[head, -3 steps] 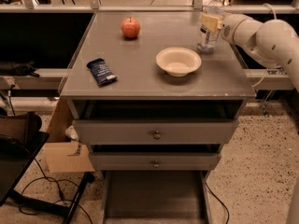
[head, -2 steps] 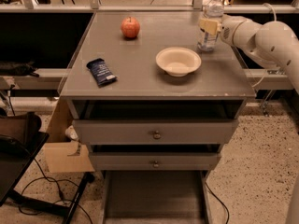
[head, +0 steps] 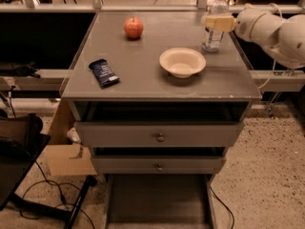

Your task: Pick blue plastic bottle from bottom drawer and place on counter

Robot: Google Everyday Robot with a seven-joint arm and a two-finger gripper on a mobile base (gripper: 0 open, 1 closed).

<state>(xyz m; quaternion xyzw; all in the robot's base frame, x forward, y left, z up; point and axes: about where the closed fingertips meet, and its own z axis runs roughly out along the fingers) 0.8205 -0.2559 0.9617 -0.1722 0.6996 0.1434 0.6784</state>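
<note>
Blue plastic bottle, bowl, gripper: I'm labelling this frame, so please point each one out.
blue plastic bottle (head: pixel 212 38), camera view, on its clear lower body.
bowl (head: pixel 182 61), camera view, on its bare inside floor.
gripper (head: pixel 215 22), camera view, on its tip, at the bottle's upper body.

Dim warm light; pincer (head: pixel 212 23) bright over rear-right counter (head: pixel 143 75).

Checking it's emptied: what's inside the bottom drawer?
The bottom drawer shows only bare grey floor; its front is cut off from view. The blue plastic bottle stands on the counter, pincer at its neck.
</note>
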